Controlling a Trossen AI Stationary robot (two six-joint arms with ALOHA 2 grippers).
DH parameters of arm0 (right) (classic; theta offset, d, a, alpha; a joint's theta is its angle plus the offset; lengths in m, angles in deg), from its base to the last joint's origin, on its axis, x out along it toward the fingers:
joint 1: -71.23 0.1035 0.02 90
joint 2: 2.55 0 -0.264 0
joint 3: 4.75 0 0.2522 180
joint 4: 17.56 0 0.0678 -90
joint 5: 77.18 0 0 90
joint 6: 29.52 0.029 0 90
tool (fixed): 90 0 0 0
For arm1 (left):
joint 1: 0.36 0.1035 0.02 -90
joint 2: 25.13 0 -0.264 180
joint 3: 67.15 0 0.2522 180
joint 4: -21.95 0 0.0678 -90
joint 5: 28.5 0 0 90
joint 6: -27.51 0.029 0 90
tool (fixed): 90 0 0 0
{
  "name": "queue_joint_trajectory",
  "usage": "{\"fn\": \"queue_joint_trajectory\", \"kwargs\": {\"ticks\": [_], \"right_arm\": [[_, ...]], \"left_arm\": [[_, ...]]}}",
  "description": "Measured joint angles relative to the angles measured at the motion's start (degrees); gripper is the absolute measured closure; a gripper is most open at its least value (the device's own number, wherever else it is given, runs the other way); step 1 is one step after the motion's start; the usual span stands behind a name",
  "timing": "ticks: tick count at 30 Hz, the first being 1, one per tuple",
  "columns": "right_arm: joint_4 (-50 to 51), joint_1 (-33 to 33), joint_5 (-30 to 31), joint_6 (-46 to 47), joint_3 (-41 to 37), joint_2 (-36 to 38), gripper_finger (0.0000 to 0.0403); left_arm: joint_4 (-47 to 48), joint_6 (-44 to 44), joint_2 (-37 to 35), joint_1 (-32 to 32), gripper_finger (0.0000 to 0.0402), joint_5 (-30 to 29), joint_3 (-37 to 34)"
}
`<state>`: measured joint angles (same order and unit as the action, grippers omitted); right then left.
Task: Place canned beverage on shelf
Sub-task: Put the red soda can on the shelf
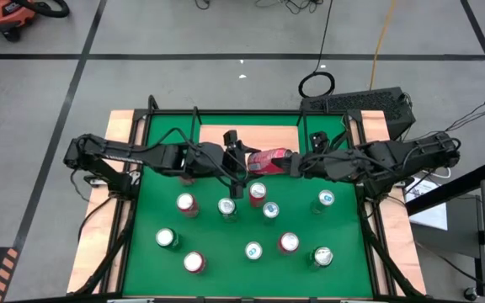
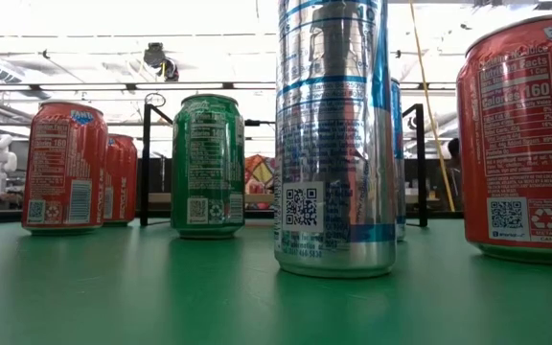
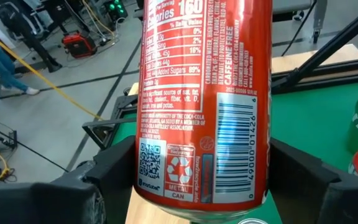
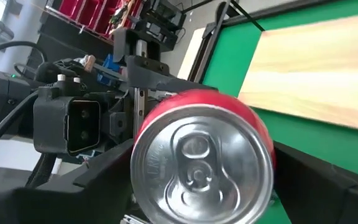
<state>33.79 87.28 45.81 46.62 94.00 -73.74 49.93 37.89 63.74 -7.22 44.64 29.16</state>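
A red can (image 1: 269, 159) lies on its side in the air over the green mat (image 1: 343, 252), just in front of the light-wood shelf (image 1: 263, 136) with its black rails. My left gripper (image 1: 244, 162) is shut on the can's bottom end, seen close up in its wrist view (image 3: 201, 180). My right gripper (image 1: 297, 162) comes from the opposite side. Its fingers stand open on either side of the can's top end (image 4: 201, 168), close to the wall. I cannot see them touch it. My left gripper pinches the can's side wall near its bottom end (image 3: 143, 186) between its two fingers (image 3: 98, 186). The fingers come from the table's left, slanting slightly down, and lie along the can. The can is lifted clear of the mat, lying level with its top toward the table's right.
Several upright cans, red, green and silver-blue, stand on the mat in front of the grippers, the nearest (image 1: 258, 191) just below the held can. In the low view they fill the foreground (image 2: 333, 134). A black box lies beyond the table's far right corner.
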Motion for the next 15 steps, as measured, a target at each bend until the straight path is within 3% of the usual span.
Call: {"fn": "queue_joint_trajectory", "kwargs": {"ticks": [6, 10, 15], "right_arm": [[-2.1, 0.0, 0.6, -5.1, 0.2, 1.0, 0.0038], [-6.3, 0.0, 0.3, -13.3, 0.2, 1.8, 0.0034], [-11.9, 0.0, 0.1, -27.2, 0.2, 4.0, 0.0033]], "left_arm": [[0.6, -4.1, -0.6, -1.5, 0.0115, 2.3, -0.2], [-0.6, -7.5, -1.0, -2.0, 0.0115, 2.7, -0.2], [-3.6, -15.2, -1.0, -2.5, 0.0116, 8.7, -0.2]]}}
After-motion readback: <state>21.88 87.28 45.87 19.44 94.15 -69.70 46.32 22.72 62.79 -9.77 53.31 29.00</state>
